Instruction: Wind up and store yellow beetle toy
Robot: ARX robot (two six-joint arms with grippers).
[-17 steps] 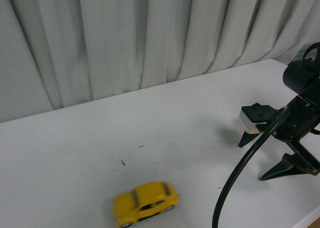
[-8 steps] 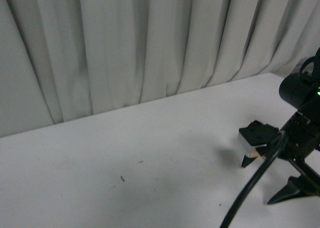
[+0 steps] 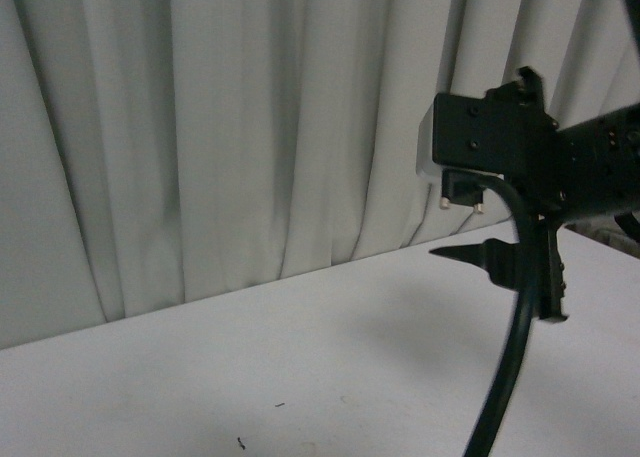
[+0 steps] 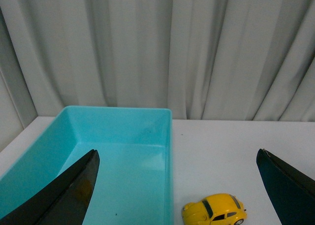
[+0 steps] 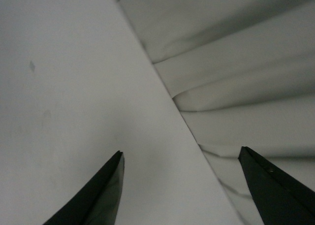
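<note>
yellow beetle toy (image 4: 214, 210) lies before left claw (image 4: 177, 155).

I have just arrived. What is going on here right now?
Neither robot hand holds anything. The yellow beetle toy sits on the white table beside the turquoise bin, not inside it. The left hand hovers open, facing toy and bin. The right hand is also open, up in front of the curtain.

Pleated, perhaps grey curtain (image 3: 250, 127); white table (image 3: 300, 377)
</note>
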